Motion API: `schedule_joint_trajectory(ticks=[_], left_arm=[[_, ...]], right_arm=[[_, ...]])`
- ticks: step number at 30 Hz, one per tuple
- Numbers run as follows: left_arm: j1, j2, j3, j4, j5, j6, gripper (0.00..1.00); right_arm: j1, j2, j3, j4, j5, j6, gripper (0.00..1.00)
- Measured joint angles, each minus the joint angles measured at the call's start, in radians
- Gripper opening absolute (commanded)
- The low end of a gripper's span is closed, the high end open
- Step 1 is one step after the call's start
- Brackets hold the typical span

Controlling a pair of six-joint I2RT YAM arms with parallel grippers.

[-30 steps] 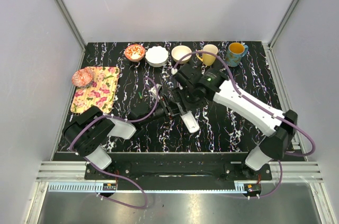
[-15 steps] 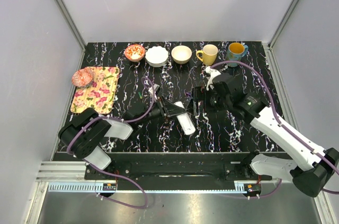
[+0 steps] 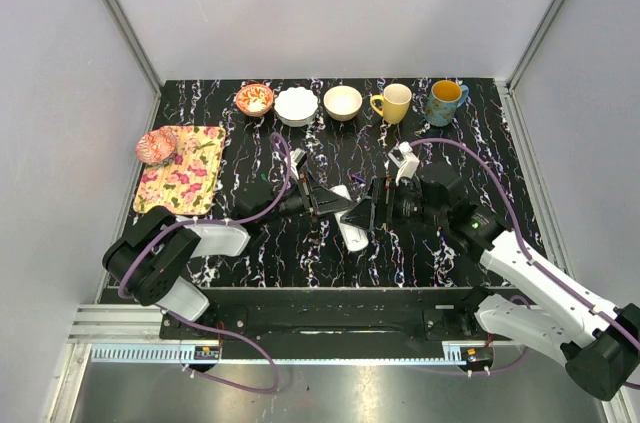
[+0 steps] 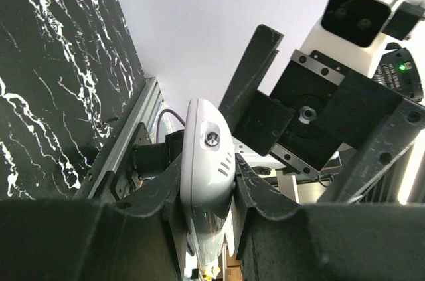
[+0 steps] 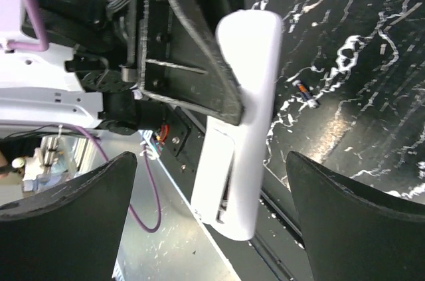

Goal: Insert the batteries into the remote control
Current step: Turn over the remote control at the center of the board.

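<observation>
Since one second ago the right arm has drawn back from its long reach across the table [image 3: 500, 123]. It now lies low on the right side, with the right gripper [image 3: 377, 209] turned leftward to face the left gripper [image 3: 335, 205]. The remote control [image 3: 352, 234] stays clamped in the left gripper at much the same place, near the middle of the table.

Left gripper: fingers pressed against the two long sides of the remote control. They hold one half of the white bar, and the other half projects free past the fingertips.

Right gripper: jaws spread wide, holding nothing. In the right wrist view its fingers [image 5: 73, 221] stand well apart on either side of the remote control without touching it. In the left wrist view the same gripper sits just beyond the free tip of the remote control, facing it.

One battery [image 5: 306, 93], a tiny cylinder with an orange end, lies flat on the black marbled table, near the remote control but apart from it. Whether the slot holds anything cannot be told.

Back row, left to right: patterned bowl [image 3: 254, 98], white bowl [image 3: 296, 106], cream bowl [image 3: 342, 102], yellow mug [image 3: 397, 102], blue mug [image 3: 444, 101]. At the left edge: floral cloth [image 3: 185, 171].
</observation>
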State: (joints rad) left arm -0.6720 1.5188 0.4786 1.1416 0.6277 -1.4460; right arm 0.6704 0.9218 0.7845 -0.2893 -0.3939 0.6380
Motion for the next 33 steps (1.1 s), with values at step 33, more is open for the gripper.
schedule_joint_trajectory(ticks=[33], left_arm=[[0.000, -0.034, 0.031, -0.106, 0.029, 0.016, 0.00]], right_arm=[[-0.002, 0.088, -0.068, 0.031, -0.176, -0.039, 0.87]])
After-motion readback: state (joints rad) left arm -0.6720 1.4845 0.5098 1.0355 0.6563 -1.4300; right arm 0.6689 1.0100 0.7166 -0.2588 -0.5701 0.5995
